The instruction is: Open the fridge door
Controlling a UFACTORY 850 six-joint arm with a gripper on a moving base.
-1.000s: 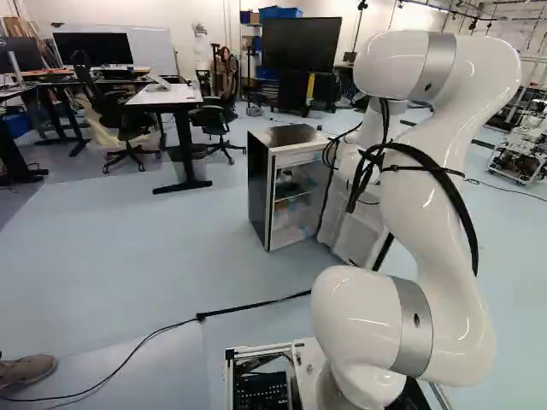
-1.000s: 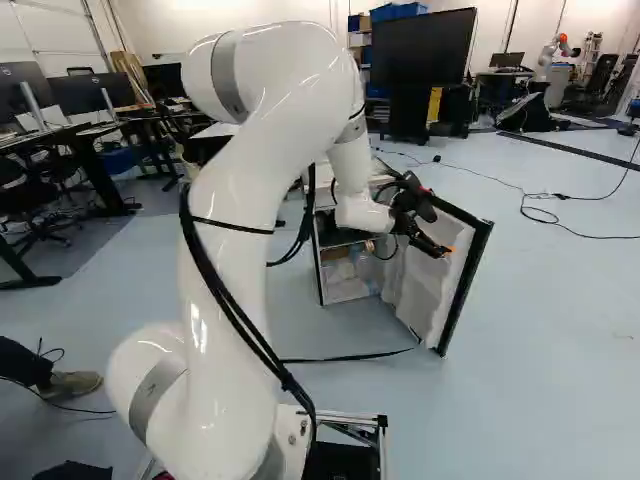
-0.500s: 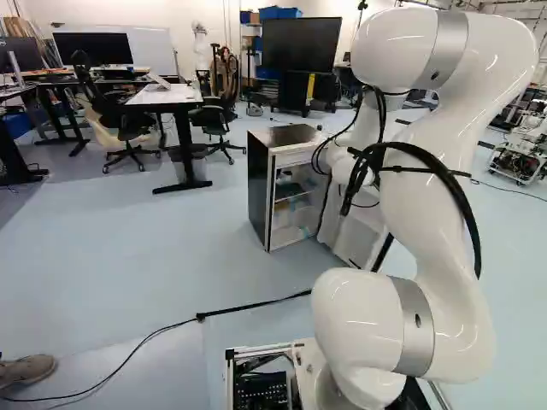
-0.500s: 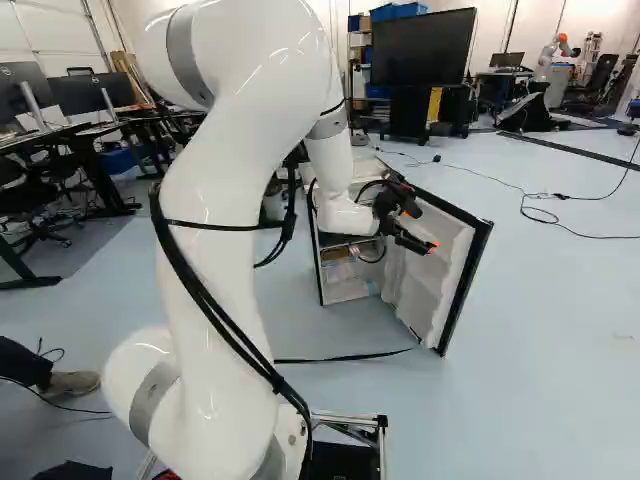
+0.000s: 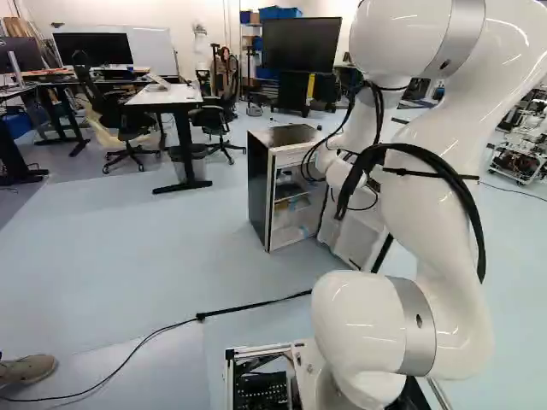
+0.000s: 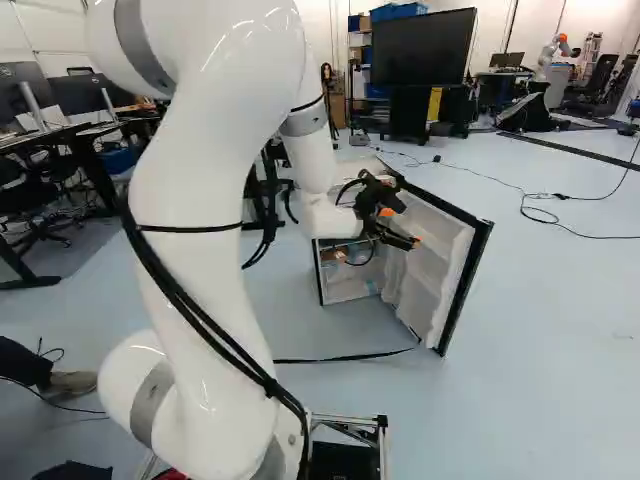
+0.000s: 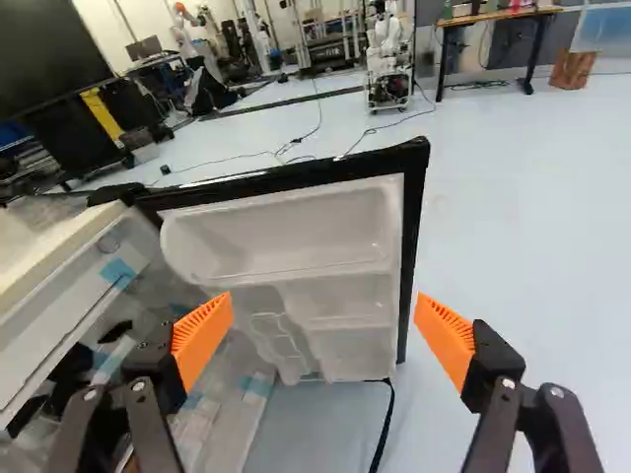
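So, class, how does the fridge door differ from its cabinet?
The door is a thin slab; the cabinet is a deep box. The door has moulded bins inside, while the cabinet has shelves with items on them. Both combine dark and white surfaces.

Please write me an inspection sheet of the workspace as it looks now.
Surface: pale, smooth floor under the fridge.
Job's things: fridge upright, its door standing wide open, inner shelves exposed.
Clutter: dark items inside the fridge, too unclear to name.
Gripper: open, fingers wide apart, nothing between them; the gripper points towards the door's inner side.
Cables: a black cable crosses the floor ahead of the base; black cables run along the arm.
Surroundings: desk and office chairs beyond, large screen behind the fridge; a person's shoe at the left of the left base view.
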